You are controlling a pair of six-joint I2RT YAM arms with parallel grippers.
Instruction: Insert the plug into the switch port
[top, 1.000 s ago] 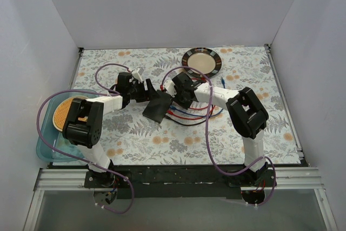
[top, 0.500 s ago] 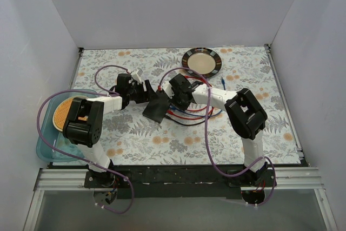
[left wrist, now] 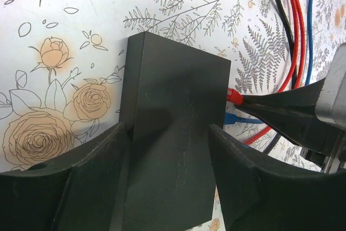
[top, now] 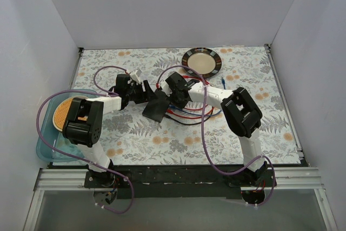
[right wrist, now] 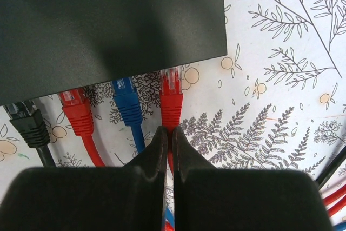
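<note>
At the switch (right wrist: 108, 20) edge, red plug (right wrist: 172, 97) noses its port, tail pinched in my right pincer (right wrist: 167, 136). Left pincer (left wrist: 167, 129) straddles the switch; clamped or not, I can't tell. Risk: switch skids on bench (right wrist: 281, 106), plug jams crooked.

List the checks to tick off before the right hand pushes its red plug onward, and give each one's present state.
1. Shut right hand holds the red plug by its cable end: ok.
2. Plug points at the edge of the flat black rectangular switch box: ok.
3. Free socket ahead of it: cannot tell, hidden under the edge.
4. Gap to the neighbouring blue plug: ok.
5. Left hand straddles the box; firm clamp: cannot tell.
</note>
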